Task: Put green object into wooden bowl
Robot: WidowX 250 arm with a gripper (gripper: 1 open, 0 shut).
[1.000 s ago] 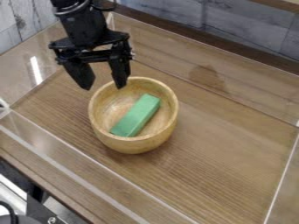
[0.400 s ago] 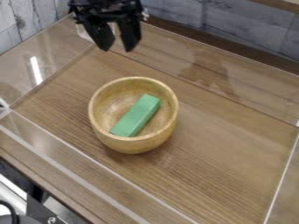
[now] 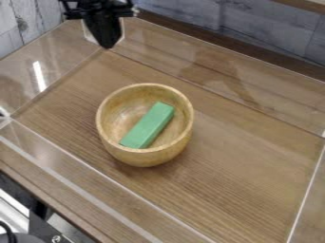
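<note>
overhead, jaws together, arm [image 3: 105, 21] upper left

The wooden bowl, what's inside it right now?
The green object lies inside the wooden bowl, slanted across its floor. The floor directly beneath the block is covered, so nothing there can be seen.

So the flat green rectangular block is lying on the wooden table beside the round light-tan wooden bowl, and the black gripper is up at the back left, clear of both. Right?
Not quite. The camera view shows the flat green rectangular block lying inside the round light-tan wooden bowl, not on the wooden table beside it. The rest holds: the black gripper is up at the back left, clear of both.
</note>
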